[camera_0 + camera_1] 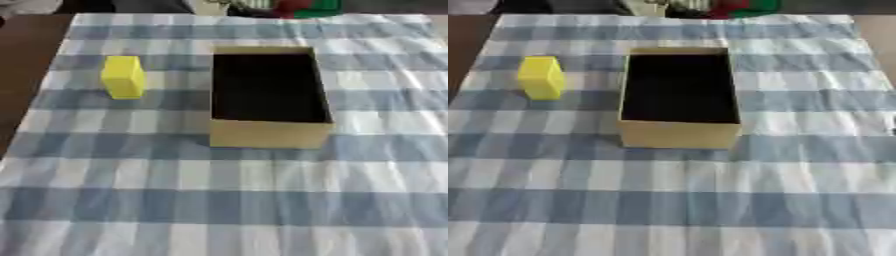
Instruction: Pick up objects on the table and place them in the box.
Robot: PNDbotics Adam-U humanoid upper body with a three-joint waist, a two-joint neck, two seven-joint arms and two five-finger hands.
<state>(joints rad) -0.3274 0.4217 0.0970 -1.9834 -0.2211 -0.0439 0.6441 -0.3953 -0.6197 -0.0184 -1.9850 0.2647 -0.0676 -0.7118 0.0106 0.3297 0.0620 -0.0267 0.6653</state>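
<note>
Blue-checked cloth covered the counter [262,200], where a yellow block [122,76] stood upright left of the open box [269,134], within reach, though neither hand showed, so their fingers' state was unknowable.

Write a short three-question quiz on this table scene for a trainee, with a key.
1. True or false: the yellow block already lies inside the box.
2. On which side of the box does the yellow block stand, as the robot sees it? A) left B) right C) in front of it
3. Fill in: the table is covered with a blue and white ______ cloth.

Key:
1. False. It stands on the cloth, apart from the box.
2. A, left.
3. Checked.

Neither robot hand shows in either view.
</note>
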